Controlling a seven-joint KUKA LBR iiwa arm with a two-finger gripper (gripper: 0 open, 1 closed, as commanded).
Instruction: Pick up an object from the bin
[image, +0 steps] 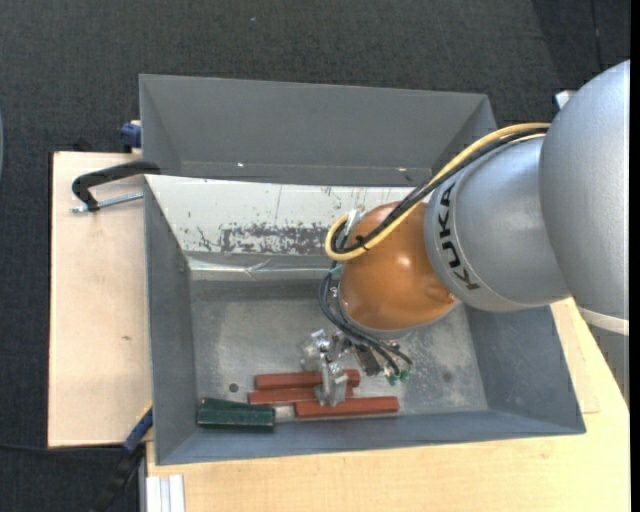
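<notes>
My gripper (332, 378) hangs low over the front of the bin, below the orange cover. Its metal fingers come down onto a group of red-brown sticks. One stick (287, 381) lies just left of the fingertips. A second, longer stick (352, 406) lies under and right of them, near the front wall. A third stick (274, 397) pokes out to the left between those two. A dark green flat block (236, 416) rests at the front left corner.
A small dark speck (233, 389) lies on the floor above the green block. The arm and its orange cover hang over the bin's right half.
</notes>
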